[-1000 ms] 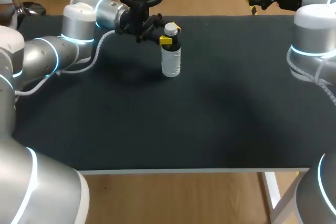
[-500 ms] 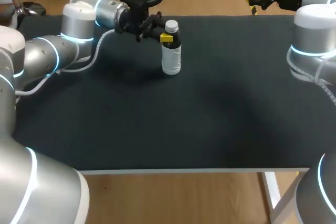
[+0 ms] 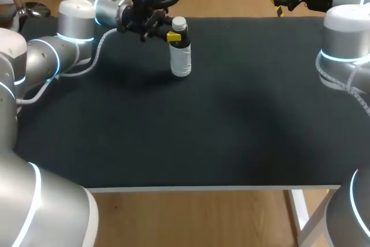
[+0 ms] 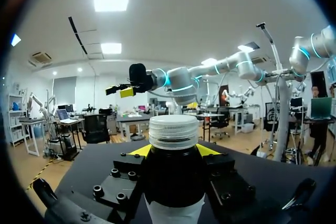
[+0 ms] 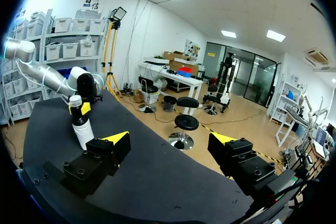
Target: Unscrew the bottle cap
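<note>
Bottle (image 4: pixel 174 182), white cap (image 4: pixel 174 131) on, clamped by left jaws, yellow tips (image 4: pixel 138 150) mostly hidden; right jaws spread wide.

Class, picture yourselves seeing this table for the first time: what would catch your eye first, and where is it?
A lone bottle stands upright toward the far left of the table, its white cap on. The left gripper clamps its dark neck from both sides, while the right gripper hangs open beyond the far right corner, holding nothing.
</note>
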Controlling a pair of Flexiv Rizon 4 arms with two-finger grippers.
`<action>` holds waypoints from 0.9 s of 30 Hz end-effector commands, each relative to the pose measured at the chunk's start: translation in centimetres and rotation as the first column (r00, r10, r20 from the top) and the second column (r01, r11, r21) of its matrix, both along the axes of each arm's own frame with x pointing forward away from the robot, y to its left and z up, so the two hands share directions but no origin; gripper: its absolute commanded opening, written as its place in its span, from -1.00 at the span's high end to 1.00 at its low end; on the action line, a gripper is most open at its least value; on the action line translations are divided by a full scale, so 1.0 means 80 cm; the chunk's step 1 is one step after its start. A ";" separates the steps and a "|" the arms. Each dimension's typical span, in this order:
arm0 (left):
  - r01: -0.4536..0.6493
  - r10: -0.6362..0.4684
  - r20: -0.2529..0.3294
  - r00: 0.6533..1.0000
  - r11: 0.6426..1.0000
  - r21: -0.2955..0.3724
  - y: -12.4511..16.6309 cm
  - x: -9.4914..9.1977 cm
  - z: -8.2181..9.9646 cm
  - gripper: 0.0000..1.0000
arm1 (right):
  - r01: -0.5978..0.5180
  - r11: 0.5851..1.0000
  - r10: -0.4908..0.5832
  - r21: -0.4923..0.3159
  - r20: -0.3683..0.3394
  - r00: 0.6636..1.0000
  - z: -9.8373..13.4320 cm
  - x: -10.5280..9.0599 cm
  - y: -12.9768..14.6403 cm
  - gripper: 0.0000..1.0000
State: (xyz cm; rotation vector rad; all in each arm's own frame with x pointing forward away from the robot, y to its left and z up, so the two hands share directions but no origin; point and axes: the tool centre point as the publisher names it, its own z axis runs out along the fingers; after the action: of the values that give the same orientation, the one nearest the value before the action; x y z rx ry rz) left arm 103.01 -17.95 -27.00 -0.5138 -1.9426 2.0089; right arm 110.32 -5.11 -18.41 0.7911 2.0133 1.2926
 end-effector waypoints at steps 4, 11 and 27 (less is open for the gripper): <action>0.020 -0.020 -0.008 1.000 1.000 0.011 0.005 0.011 -0.003 1.00 | 0.000 1.000 0.000 0.000 0.000 1.000 0.000 0.000 0.000 -1.00; 0.002 -0.001 -0.015 1.000 1.000 0.007 0.009 0.013 -0.007 1.00 | 0.000 1.000 0.000 0.000 0.000 1.000 0.000 0.000 0.000 -1.00; -0.012 0.012 -0.031 0.999 1.000 0.000 0.011 0.016 -0.014 1.00 | 0.000 1.000 0.000 0.000 0.000 1.000 0.000 0.000 0.000 -1.00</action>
State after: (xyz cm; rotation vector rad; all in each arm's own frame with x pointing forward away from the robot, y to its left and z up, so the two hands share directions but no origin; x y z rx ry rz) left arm 103.44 -17.00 -27.71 -0.4570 -1.9509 2.0160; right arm 110.32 -5.12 -18.41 0.7911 2.0133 1.2926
